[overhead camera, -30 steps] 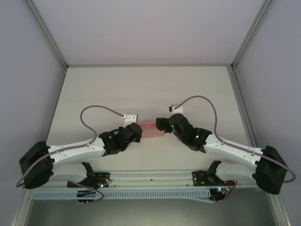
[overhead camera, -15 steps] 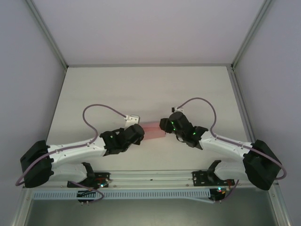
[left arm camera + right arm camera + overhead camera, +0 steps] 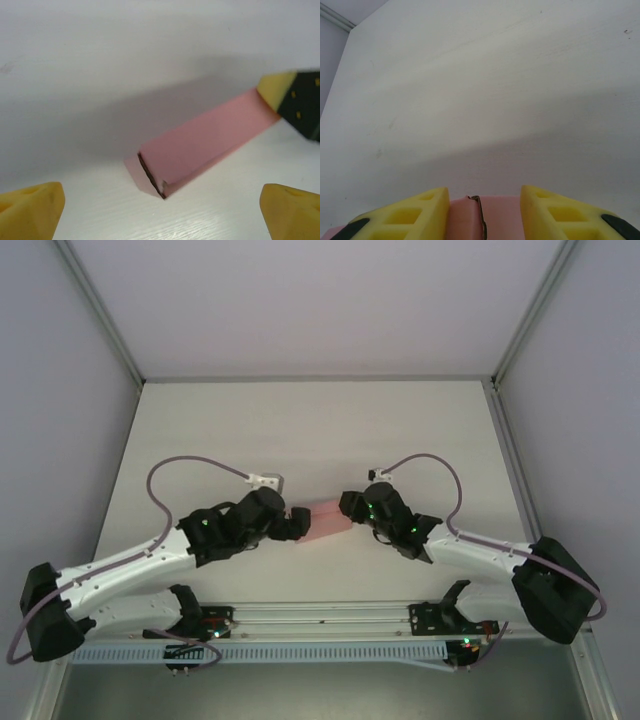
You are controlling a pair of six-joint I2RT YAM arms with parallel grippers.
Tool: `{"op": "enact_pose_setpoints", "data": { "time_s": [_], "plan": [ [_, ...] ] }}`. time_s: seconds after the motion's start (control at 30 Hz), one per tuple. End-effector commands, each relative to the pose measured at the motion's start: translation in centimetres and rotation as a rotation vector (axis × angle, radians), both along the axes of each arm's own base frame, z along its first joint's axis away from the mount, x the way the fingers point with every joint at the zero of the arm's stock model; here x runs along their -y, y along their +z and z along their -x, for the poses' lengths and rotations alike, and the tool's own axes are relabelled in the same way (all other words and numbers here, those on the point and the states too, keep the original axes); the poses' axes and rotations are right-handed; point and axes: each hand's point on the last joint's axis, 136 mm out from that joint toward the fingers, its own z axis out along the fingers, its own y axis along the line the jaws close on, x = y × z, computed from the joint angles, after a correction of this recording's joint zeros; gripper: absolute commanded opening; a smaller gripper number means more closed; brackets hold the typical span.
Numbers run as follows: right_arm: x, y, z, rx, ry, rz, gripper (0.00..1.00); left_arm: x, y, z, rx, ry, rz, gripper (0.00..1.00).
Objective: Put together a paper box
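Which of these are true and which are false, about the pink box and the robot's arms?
1. The box is pink. True.
2. The left end effector is squeezing the box. False: its fingers stand wide open, apart from the box.
3. The right end effector has one end of the box between its fingers. True.
4. The box sits in a far corner of the table. False: it is near the middle, between the two end effectors.

1. white table (image 3: pixel 300 420), matte and faintly scuffed.
2. plain pale walls (image 3: pixel 320 300) on three sides.
3. metal corner struts (image 3: pixel 100 310) slanting upward.
4. slotted white cable duct (image 3: pixel 320 652) along the near edge.
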Motion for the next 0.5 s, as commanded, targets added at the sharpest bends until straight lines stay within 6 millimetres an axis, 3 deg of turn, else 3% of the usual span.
{"op": "enact_pose_setpoints", "data": {
  "time_s": [0.0, 0.1, 0.23, 0.47],
  "plan": [
    [2.7, -6.3, 3.3, -0.168, 0.027, 0.177, 0.41, -0.3, -2.1, -0.7, -0.115, 0.045, 0.123, 1.00],
    [2.4, -6.1, 3.2, -0.164, 0.034, 0.172, 0.41, -1.1, -4.1, -1.1, -0.164, 0.075, 0.154, 0.99],
    [2.7, -6.5, 3.5, -0.175, 0.041, 0.188, 0.41, -1.0, -5.5, -1.0, -0.165, 0.060, 0.176, 1.00],
    [3.1, -7.1, 3.8, -0.173, 0.032, 0.181, 0.41, -1.4, -9.3, 0.8, -0.259, 0.018, 0.117, 0.84]
  ]
}}
